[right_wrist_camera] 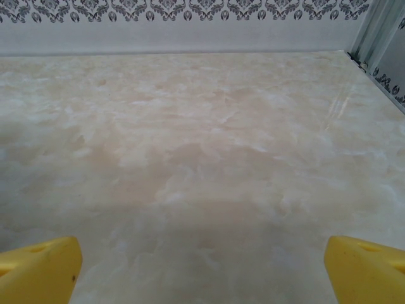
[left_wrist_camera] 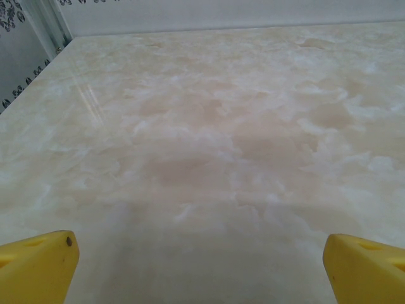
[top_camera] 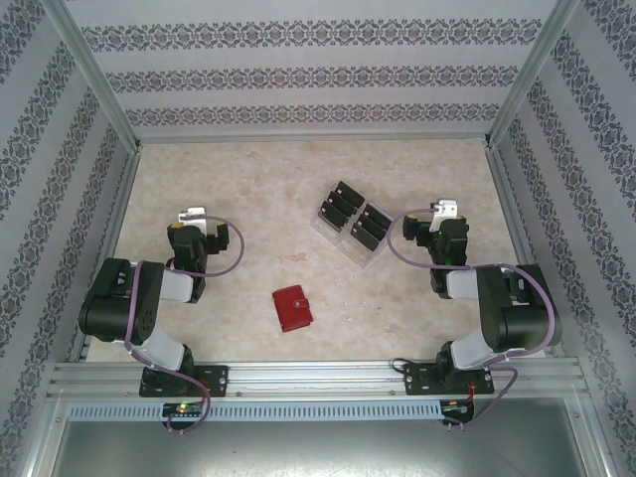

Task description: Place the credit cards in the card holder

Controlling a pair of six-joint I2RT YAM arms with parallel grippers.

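Tabletop (top_camera: 248,189) of pale marbled beige bears the left arm (top_camera: 134,298) and right arm (top_camera: 502,308), both folded at its near edge. The left gripper (left_wrist_camera: 202,269) and right gripper (right_wrist_camera: 202,269) are each spread wide, with nothing between the yellow fingers (left_wrist_camera: 35,266). Near the middle stands a clear tiered rack (top_camera: 366,258); the closed red card holder (top_camera: 294,308) lies flat nearer the bases, apart from it, and the black credit cards (top_camera: 376,216) sit in the rack's tiers.

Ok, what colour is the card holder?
Red. The card holder shows best in the top external view.
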